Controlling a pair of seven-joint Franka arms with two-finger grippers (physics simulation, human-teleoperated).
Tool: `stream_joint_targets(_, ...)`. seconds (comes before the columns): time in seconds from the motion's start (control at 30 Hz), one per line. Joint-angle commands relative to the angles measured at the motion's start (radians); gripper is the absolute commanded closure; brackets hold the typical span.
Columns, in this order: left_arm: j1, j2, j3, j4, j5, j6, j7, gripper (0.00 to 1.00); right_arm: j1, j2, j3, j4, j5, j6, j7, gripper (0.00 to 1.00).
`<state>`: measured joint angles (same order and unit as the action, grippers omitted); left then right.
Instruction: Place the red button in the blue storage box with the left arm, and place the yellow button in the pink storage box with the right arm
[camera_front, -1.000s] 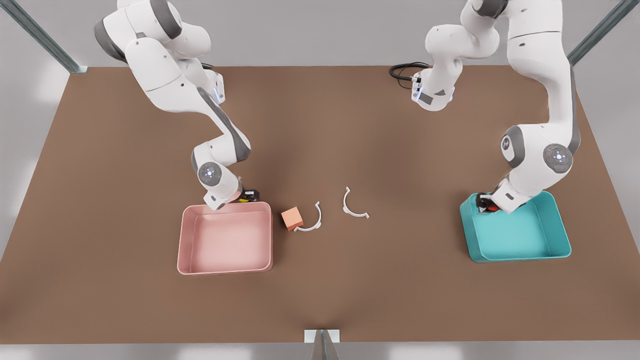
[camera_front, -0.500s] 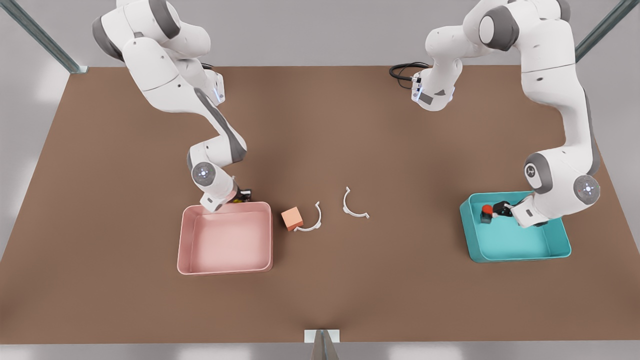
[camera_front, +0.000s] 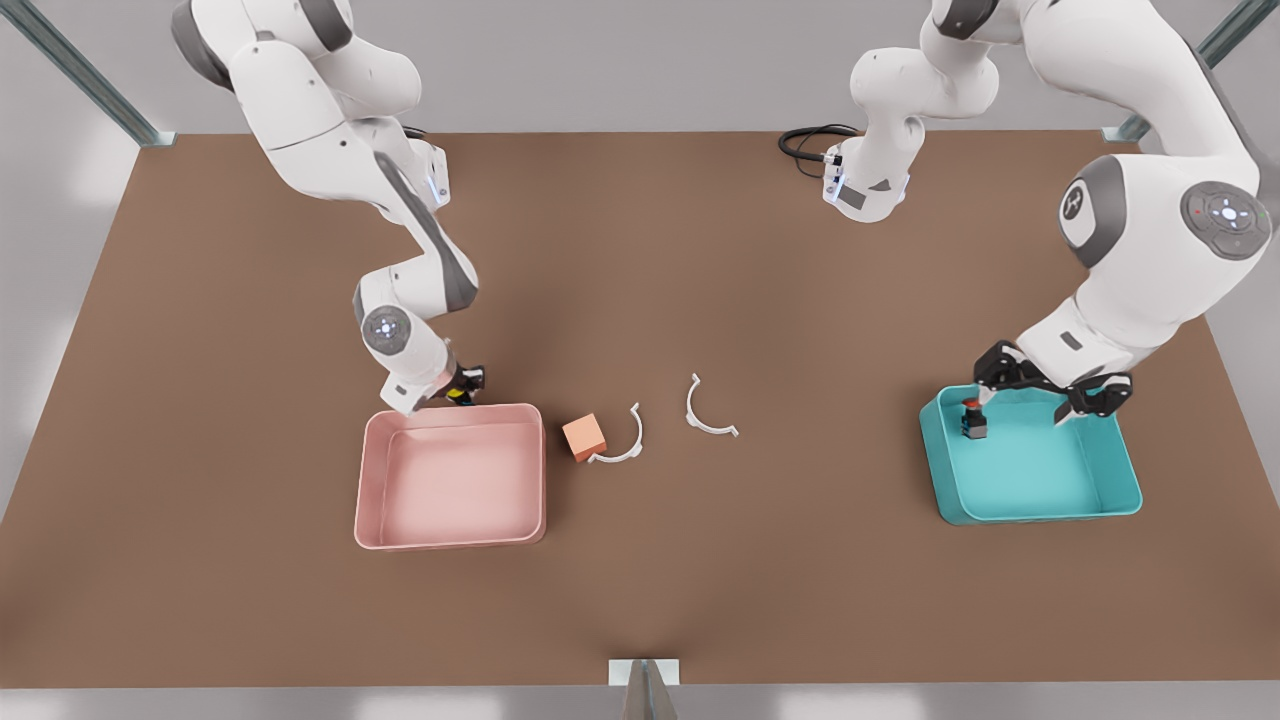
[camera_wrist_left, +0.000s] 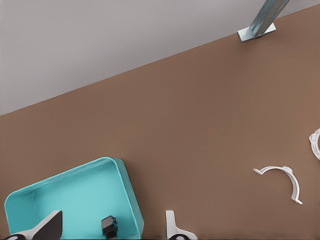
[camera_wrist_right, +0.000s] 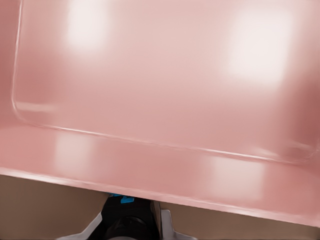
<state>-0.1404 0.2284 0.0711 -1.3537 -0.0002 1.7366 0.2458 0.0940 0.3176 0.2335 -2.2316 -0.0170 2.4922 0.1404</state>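
Comparing with half a second ago, nearest the front camera first, places taken from the salmon cube:

Pink storage box (camera_front: 450, 478): just beside the cube on the front view's left, nothing inside, unmoved.

Salmon cube (camera_front: 584, 437): on the brown table (camera_front: 640, 600), touching one of the two white clips (camera_front: 620, 440), both unchanged.

Blue storage box (camera_front: 1040, 460): well apart from the cube, toward the front view's right, unmoved.

Red button (camera_front: 972, 420): upright on the blue box's floor by the wall nearer the cube, free of any grip; earlier it sat against the fingertips.

Left gripper (camera_front: 1040, 395): has risen above the blue box's far rim, jaws wide apart with nothing between them; the left wrist view looks down on the box (camera_wrist_left: 75, 200) and the button's dark base (camera_wrist_left: 109, 226).

Right gripper (camera_front: 462, 385): just behind the pink box's far wall, shifted slightly away from the cube since the earlier frame, clamped on the yellow button (camera_front: 457, 394).

Yellow button: outside the pink box, held at its far wall; the right wrist view shows that wall (camera_wrist_right: 160, 165) close ahead.
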Motion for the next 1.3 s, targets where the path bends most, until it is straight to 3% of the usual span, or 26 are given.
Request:
stream_joint_targets(0.0,0.001,0.0,-0.001,0.012,0.009,-0.104,-0.342,0.0,0.001,-0.025,-0.011,-0.011,-0.017,-0.059,-0.064,0.63)
stream_joint_targets(0.33,0.001,-0.001,-0.001,0.013,0.009,-0.117,-0.341,0.0,-0.023,-0.129,-0.056,-0.155,-0.015,0.005,-0.148,0.63)
stream_joint_targets(0.5,0.001,-0.003,-0.001,0.013,0.009,-0.117,-0.341,0.0,-0.025,-0.196,-0.117,-0.197,-0.015,0.001,-0.216,0.63)
stream_joint_targets(0.8,0.001,-0.003,-0.001,0.013,0.009,-0.118,-0.341,0.0,0.003,-0.163,-0.095,0.127,-0.015,-0.269,-0.19,0.63)
stream_joint_targets(0.9,0.001,-0.003,-0.001,0.013,0.011,-0.117,-0.339,0.0,0.041,-0.04,0.0,0.214,-0.021,-0.269,-0.068,0.6)
stream_joint_targets(1.1,0.001,-0.003,-0.001,0.013,0.011,-0.118,-0.339,0.0,0.058,0.054,-0.002,0.329,-0.047,-0.259,-0.05,0.6)
stream_joint_targets(1.13,0.001,-0.003,0.001,0.013,0.011,-0.118,-0.339,0.0,0.067,0.067,0.007,0.354,-0.047,-0.262,-0.022,0.5)
stream_joint_targets(1.17,0.001,-0.003,-0.001,0.013,0.011,-0.118,-0.339,0.0,0.072,0.109,0.017,0.392,-0.049,-0.263,-0.018,0.07)
stream_joint_targets(1.27,0.001,-0.003,-0.001,0.013,0.011,-0.118,-0.339,0.0,0.107,0.201,0.035,0.546,-0.076,-0.309,0.002,0.0)
